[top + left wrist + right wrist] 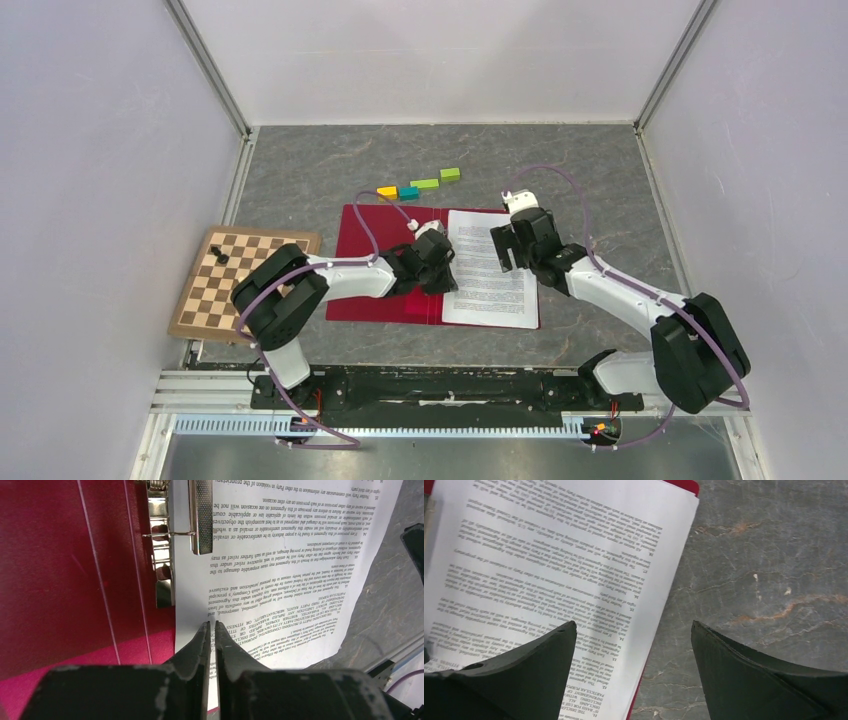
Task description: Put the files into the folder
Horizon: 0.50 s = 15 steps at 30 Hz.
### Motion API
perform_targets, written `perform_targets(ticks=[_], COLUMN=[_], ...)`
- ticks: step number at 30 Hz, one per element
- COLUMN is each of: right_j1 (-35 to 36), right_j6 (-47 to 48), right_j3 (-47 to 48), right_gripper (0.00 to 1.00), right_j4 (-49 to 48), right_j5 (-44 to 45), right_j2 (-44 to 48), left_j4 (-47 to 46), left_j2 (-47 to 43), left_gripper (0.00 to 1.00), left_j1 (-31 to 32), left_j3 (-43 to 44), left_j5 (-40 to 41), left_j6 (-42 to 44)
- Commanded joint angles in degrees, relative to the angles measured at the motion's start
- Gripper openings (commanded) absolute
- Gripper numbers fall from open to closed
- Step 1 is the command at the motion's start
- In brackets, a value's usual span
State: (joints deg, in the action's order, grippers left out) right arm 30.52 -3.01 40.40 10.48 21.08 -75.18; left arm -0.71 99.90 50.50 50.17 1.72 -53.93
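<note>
Table (600, 170): carries the folder.
Folder (390, 240): open flat.
Files (490, 280): on the folder's right leaf, long axis along its spine, inner edge at the metal clip (201, 515).
Right claw (634, 625): spread wide, empty, over the files' outer edge.
Left claw (212, 624): clenched, empty, tips on the inner edge; nearer the clip.

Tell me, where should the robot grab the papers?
Probably pinch the papers at their right long edge, from the right: they lie flat on the open folder, the metal clip crowds their left edge, and the open right gripper hangs over the right one.
</note>
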Motion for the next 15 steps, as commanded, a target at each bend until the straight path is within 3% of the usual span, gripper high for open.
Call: perform_targets(ticks=[1, 8, 15], right_j1=[0.09, 0.68, 1.60], right_j6=[-2.16, -4.71, -6.64], right_j3=[3.63, 7.70, 12.30], right_gripper=[0.87, 0.83, 0.77], right_j4=[-0.69, -1.75, -1.45], right_j5=[-5.28, -12.02, -7.94], right_j2=[1.41, -3.33, -9.24], left_j4=[7.61, 19.08, 24.22], left_j2=[-4.16, -12.72, -24.67], left_gripper=[0.15, 0.25, 0.18], left_j1=[-0.14, -1.69, -14.16], left_j3=[4.54, 8.84, -0.09], left_j5=[2.81, 5.23, 0.55], left_j6=[3.25, 9.24, 12.37])
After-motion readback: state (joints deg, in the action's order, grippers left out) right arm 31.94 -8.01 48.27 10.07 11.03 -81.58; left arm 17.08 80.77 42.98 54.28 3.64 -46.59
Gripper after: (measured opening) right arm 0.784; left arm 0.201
